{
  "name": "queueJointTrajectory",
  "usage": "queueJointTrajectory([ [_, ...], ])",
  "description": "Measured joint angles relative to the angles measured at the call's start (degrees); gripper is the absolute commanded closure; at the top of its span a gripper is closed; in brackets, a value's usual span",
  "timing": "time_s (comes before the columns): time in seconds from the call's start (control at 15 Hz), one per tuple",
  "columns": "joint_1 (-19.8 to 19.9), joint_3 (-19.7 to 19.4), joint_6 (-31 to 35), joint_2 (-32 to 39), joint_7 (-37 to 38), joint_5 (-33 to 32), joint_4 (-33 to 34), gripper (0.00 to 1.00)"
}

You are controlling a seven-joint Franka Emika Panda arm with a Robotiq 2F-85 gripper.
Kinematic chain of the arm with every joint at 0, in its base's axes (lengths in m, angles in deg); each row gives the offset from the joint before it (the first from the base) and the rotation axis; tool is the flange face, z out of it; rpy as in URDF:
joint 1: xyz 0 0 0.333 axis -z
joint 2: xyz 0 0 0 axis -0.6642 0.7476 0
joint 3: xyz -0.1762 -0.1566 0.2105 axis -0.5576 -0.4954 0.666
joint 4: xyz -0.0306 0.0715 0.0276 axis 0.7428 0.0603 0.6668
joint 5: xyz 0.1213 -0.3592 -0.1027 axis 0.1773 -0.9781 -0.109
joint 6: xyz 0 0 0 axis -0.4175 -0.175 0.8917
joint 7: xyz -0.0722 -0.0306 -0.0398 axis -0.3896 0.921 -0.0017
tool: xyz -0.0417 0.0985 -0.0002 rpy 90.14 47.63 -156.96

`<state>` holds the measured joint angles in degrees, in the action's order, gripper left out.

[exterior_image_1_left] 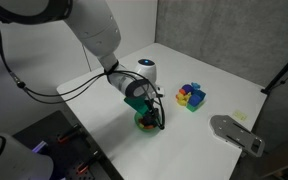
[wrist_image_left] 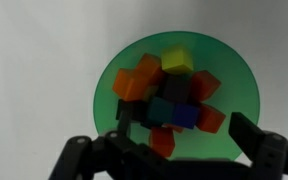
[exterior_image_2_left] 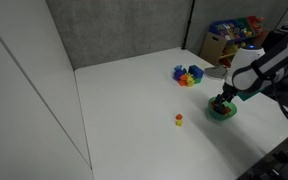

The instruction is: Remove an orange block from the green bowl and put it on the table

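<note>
Pincer [wrist_image_left: 189, 133] spread wide, gripping nothing, over small cubes [wrist_image_left: 176, 88] heaped in the round green bowl [wrist_image_left: 240, 85]

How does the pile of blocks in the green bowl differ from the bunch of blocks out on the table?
The bowl pile lies inside the green bowl; the table bunch sits straight on the white table. The bowl pile is mostly orange and red; the table bunch shows more blue and yellow. Both mix several colours.
</note>
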<state>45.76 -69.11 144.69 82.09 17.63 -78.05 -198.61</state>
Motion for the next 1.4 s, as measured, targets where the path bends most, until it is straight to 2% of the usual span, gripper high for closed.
queueJointTrajectory([
  [0.27,1.08,1.08,2.33,1.52,-3.61,0.0,0.11,0.0],
  [0.67,2.18,1.16,3.9,3.87,-3.58,0.16,1.62,0.0],
  [1.4,1.61,-0.12,2.99,8.32,3.2,1.13,8.72,0.0],
])
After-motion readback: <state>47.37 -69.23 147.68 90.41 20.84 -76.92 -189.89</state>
